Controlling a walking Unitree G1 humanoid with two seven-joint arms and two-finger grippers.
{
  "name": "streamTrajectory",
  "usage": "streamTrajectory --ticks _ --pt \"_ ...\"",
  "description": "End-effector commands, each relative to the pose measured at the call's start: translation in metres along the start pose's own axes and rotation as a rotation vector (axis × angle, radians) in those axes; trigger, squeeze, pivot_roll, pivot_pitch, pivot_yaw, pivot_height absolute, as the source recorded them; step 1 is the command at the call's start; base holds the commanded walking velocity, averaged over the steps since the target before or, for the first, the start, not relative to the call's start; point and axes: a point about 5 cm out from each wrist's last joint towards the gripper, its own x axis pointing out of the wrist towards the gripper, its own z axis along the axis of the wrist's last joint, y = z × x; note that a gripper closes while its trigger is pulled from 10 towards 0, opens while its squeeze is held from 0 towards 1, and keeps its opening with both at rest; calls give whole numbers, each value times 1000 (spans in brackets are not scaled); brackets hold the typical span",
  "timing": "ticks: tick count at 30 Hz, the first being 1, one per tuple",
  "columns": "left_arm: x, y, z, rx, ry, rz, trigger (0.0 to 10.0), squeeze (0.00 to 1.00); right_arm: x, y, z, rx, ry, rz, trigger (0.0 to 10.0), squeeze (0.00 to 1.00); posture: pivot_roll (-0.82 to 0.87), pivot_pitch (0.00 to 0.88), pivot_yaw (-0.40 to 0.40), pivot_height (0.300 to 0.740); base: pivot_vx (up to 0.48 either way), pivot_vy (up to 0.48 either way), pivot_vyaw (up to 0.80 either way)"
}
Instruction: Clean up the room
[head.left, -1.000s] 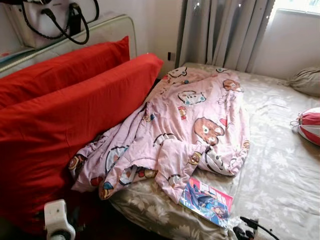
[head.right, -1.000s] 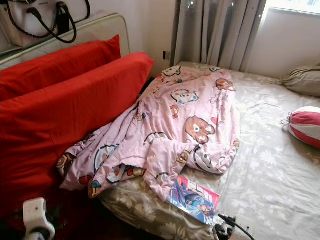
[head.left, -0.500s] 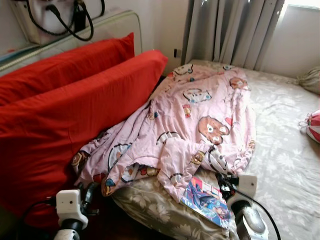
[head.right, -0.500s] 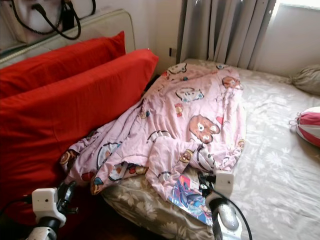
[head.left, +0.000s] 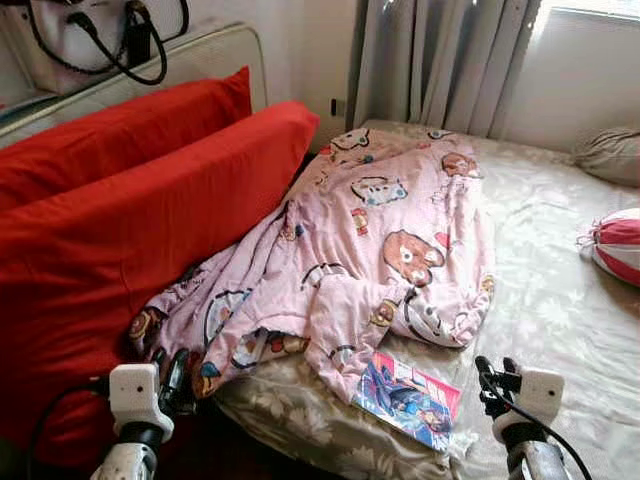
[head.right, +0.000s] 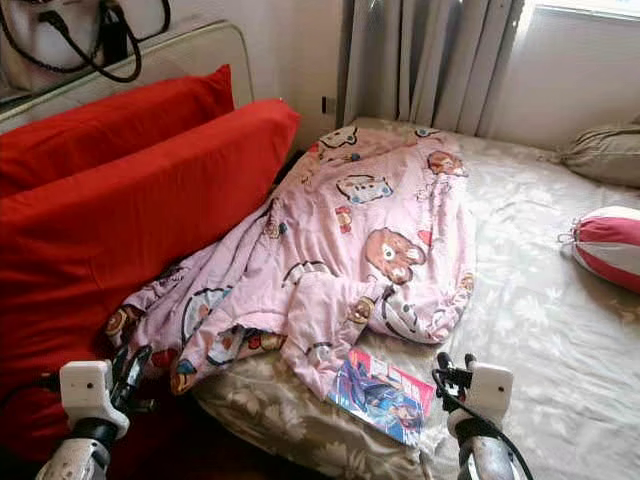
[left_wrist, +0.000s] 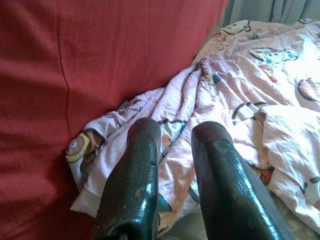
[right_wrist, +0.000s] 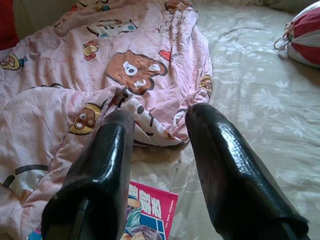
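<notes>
The left tool (head.left: 172, 372) hangs low by the bed's near corner, its two black fingers (left_wrist: 134, 180) slightly apart with nothing between them. Just ahead of it lies the rumpled near edge of the pink cartoon-bear blanket (head.left: 385, 230), crumpled in a heap that runs away from the tool toward the grey curtains (head.left: 440, 60). Beside this tool, on its outer side, stand the two big red fabric pillows (head.left: 130, 220), leaning against the pale padded headboard (head.left: 215, 55); the blanket's edge is tucked against the nearer pillow.

The right tool (head.left: 497, 378) hovers over the beige floral bedsheet (head.left: 560, 300), its black fingers (right_wrist: 227, 165) spread and empty. Close beneath and slightly inward of it lies a colourful comic-style magazine (head.left: 408, 398), flat on the sheet, one corner slipped under the blanket's hem. Farther ahead and to this tool's outer side rests a red-and-white striped round cushion (head.left: 618, 245), with a tied beige cloth bundle (head.left: 608, 155) beyond it near the wall. A white handbag with black straps (head.left: 90, 35) sits above the headboard.
</notes>
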Motion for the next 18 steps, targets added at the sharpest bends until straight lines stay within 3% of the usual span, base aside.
streamTrajectory --ticks 1,12,18 --pt "1 1 3 4 2 0 10000 0 0 0 2 -7 -9 -2 10000 0 74 0 -23 740 0 0 0" --pt "1 0 5 -12 1 0 10000 0 6 4 0 -35 58 6 10000 0 89 0 -41 740 0 0 0" --pt "-2 0 3 -17 12 -3 10000 0 8 3 1 -45 70 1 10000 0 85 0 -42 700 0 0 0"
